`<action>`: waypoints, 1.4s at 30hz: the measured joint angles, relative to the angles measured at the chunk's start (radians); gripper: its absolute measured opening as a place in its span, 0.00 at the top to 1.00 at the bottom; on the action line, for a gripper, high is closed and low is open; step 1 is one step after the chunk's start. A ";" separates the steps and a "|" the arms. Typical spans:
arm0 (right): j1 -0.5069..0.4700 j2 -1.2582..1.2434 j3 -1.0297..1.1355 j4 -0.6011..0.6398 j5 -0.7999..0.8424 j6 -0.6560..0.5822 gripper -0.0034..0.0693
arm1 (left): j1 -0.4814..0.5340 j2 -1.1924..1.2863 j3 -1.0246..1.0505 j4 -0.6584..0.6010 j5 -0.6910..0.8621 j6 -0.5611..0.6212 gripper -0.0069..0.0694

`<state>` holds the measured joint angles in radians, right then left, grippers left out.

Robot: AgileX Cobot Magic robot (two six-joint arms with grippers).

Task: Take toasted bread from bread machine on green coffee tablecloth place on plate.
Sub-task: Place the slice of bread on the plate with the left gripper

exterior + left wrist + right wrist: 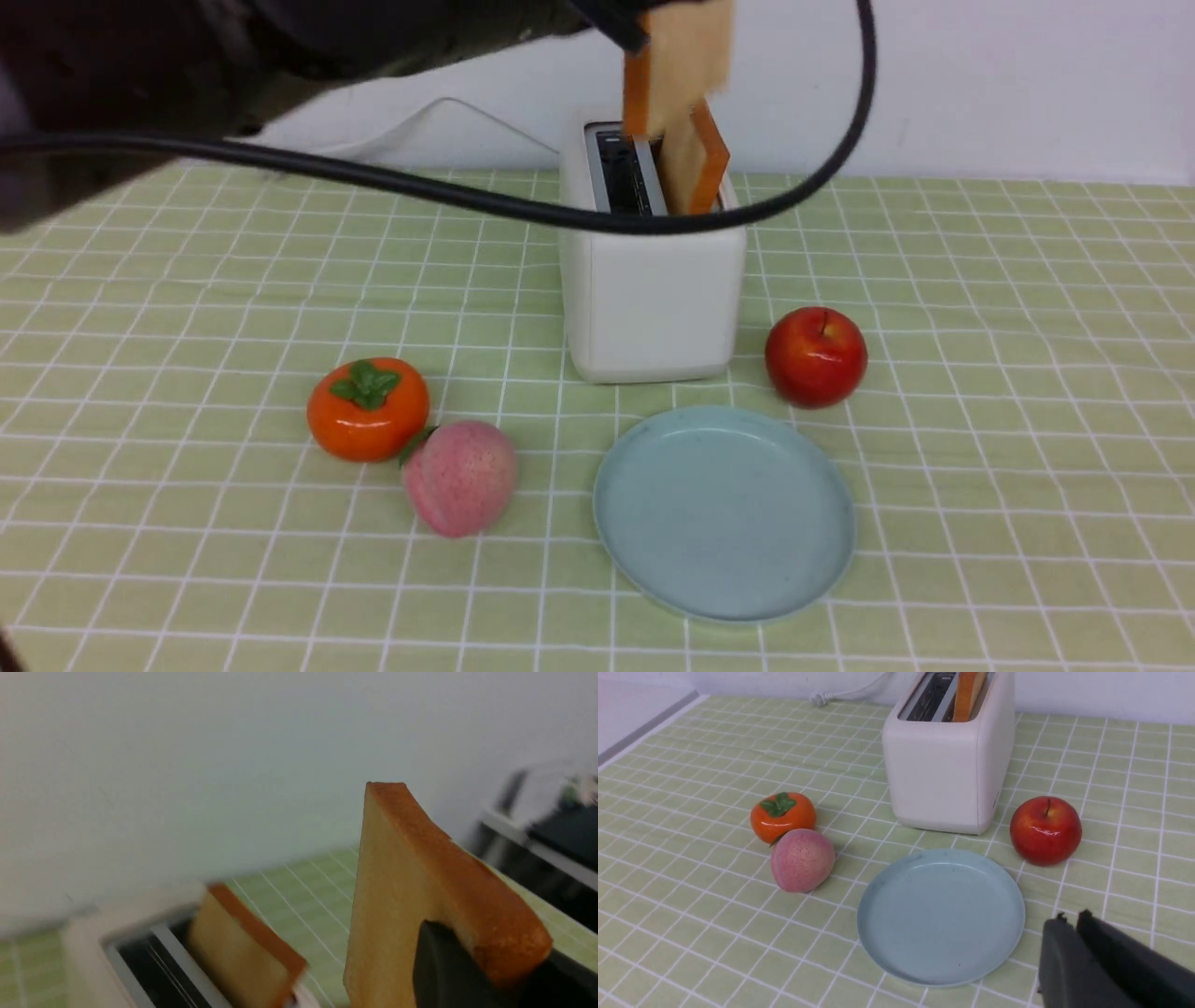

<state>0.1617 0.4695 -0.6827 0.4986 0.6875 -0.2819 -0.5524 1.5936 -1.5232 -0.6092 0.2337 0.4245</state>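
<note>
Your left gripper (486, 970): dark tips, pinching one slice of toasted bread (397, 896), thick and square-edged, pale tan porous-looking face, smooth orange-brown crust; held above the bread machine. Your right gripper (1069, 952): dark, slim tips, pressed together, holding nothing.

Second slice (691, 168): same tan face and orange-brown crust, tilted, standing partly out of one slot of the bread machine (658, 299). The machine: boxy, glossy white shell, rounded corners, two long dark slots with a grey metallic strip between; white cord (504, 121) behind.

Plate (724, 513): round, shallow, pale blue-green, smooth, low rim; bare, on your side of the machine. Apple (815, 357): glossy red, short dark stem, to the plate's right. Peach (462, 476): matte pink, rounded; persimmon (367, 409): shiny orange, green leafy cap; both left of the plate.

Tablecloth (280, 560): light green, thin white grid, slightly creased. You can read no brand or label.
</note>
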 joint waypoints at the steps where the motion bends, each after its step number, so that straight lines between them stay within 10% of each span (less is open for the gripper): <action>1: 0.000 -0.004 0.000 0.000 0.011 0.000 0.97 | 0.000 -0.005 0.000 -0.020 0.116 -0.008 0.78; 7: 0.000 -0.055 0.000 0.006 0.060 0.000 0.98 | 0.000 0.064 0.026 -0.137 0.438 -0.012 0.78; 15: 0.000 -0.080 -0.002 0.003 0.114 0.000 0.98 | 0.000 0.286 0.035 -0.349 0.415 0.057 0.78; 28: 0.000 -0.091 -0.002 -0.004 0.130 0.000 0.97 | 0.000 0.385 0.035 -0.324 0.359 0.011 0.77; 42: 0.000 -0.091 -0.003 -0.004 0.130 0.000 0.96 | 0.000 0.334 0.035 -0.008 0.408 -0.117 0.22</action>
<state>0.1617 0.3788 -0.6862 0.4944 0.8175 -0.2819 -0.5524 1.9272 -1.4878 -0.6172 0.6412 0.3076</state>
